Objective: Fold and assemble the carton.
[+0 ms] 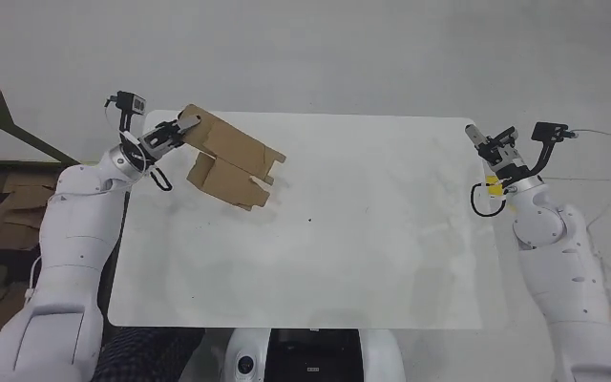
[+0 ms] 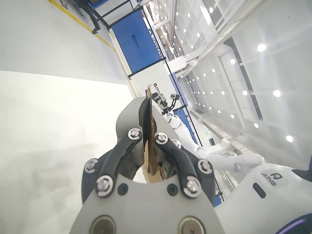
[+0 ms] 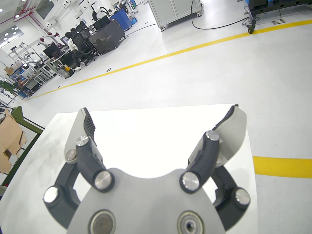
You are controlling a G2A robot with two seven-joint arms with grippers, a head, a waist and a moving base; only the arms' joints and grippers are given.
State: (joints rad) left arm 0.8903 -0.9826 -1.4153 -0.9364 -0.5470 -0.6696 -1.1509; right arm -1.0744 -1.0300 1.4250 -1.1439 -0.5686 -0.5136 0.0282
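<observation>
The brown carton [image 1: 229,158] is a partly folded flat blank with notched flaps, held tilted above the far left part of the white table [image 1: 382,239]. My left gripper [image 1: 183,127] is shut on the carton's far left corner. In the left wrist view the cardboard edge [image 2: 152,157] runs straight between the pads of the left gripper [image 2: 147,105]. My right gripper [image 1: 474,134] hovers at the table's far right corner, well away from the carton. In its own view the right gripper [image 3: 159,113] is wide open with nothing between its fingers.
Loose tan cardboard [image 1: 19,205] lies off the table's left side near a green frame [image 1: 14,124]. Tan cardboard [image 3: 9,132] also shows beside that green frame [image 3: 26,125] in the right wrist view. The table's middle and near side are bare white surface.
</observation>
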